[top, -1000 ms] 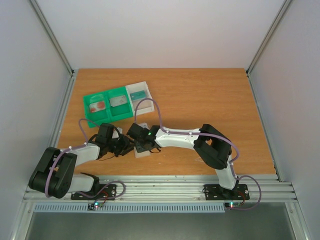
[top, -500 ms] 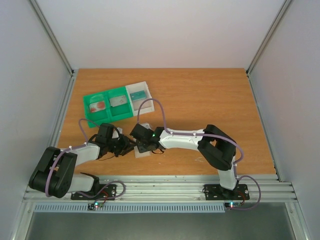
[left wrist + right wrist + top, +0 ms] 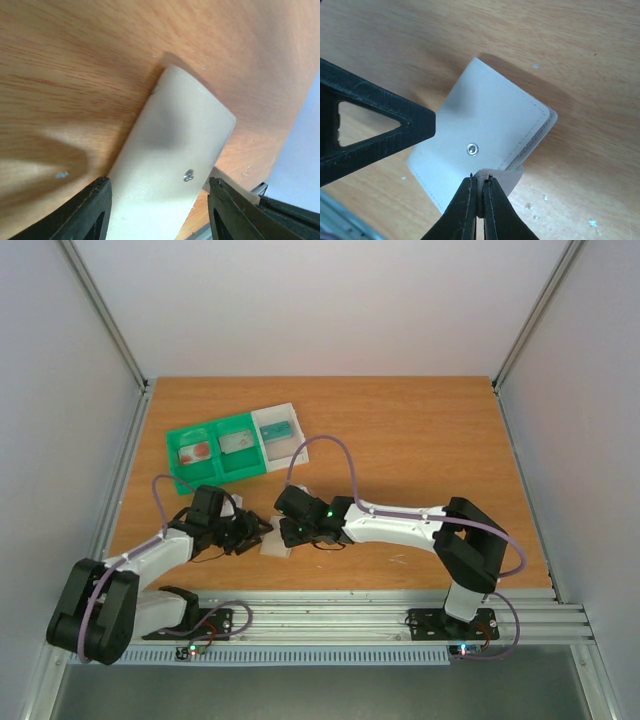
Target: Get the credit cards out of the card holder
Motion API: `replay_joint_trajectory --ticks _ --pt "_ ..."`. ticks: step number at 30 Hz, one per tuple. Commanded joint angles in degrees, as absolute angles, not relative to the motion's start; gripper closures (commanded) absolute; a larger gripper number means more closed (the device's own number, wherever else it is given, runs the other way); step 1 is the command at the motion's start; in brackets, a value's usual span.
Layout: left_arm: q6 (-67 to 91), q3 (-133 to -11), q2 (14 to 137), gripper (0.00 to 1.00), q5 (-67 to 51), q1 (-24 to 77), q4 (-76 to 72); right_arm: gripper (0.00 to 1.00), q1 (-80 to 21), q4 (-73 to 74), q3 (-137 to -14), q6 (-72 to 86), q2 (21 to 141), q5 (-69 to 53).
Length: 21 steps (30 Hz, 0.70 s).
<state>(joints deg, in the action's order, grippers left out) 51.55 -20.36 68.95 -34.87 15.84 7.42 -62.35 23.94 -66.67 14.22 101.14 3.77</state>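
Note:
The card holder (image 3: 274,546) is a pale blue-grey wallet lying closed on the table near the front edge, its snap stud (image 3: 471,148) facing up. My right gripper (image 3: 481,186) is shut on the holder's small white closing tab (image 3: 506,181). My left gripper (image 3: 157,202) is open, with one finger (image 3: 92,210) at each long side of the holder (image 3: 172,145). Three credit cards lie in the tray: a white and red one (image 3: 196,452), a grey one (image 3: 238,442) and a teal one (image 3: 279,428). No card shows in the closed holder.
A green and white three-compartment tray (image 3: 215,475) stands at the back left. The metal rail (image 3: 320,615) of the table's front edge runs close in front of the holder. Both arms meet at the front left of the wooden table (image 3: 420,440).
The left jaws have widened around the holder. The right gripper has closed on the tab and moved to the right, its elbow swinging out to the right. The left arm has risen slightly.

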Motion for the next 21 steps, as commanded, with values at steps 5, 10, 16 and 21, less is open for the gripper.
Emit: replay_joint_trajectory --ticks 5,10,16,21 --pt "45.5 -22.4 60.8 0.37 -36.1 15.8 14.8 0.99 -62.3 12.9 -61.5 17.5 93.7 -1.8" --pt "44.2 -21.9 58.5 0.31 -37.2 15.8 15.5 0.99 -62.2 7.3 -58.3 18.2 90.8 -3.6" --pt "42.9 -22.3 59.1 0.31 -37.5 15.9 16.6 0.99 -62.1 3.8 -56.1 18.9 89.1 -4.0" --pt "42.6 -22.2 59.3 0.31 -38.1 15.8 16.4 0.99 -61.6 2.3 -55.2 19.1 88.7 -4.6"
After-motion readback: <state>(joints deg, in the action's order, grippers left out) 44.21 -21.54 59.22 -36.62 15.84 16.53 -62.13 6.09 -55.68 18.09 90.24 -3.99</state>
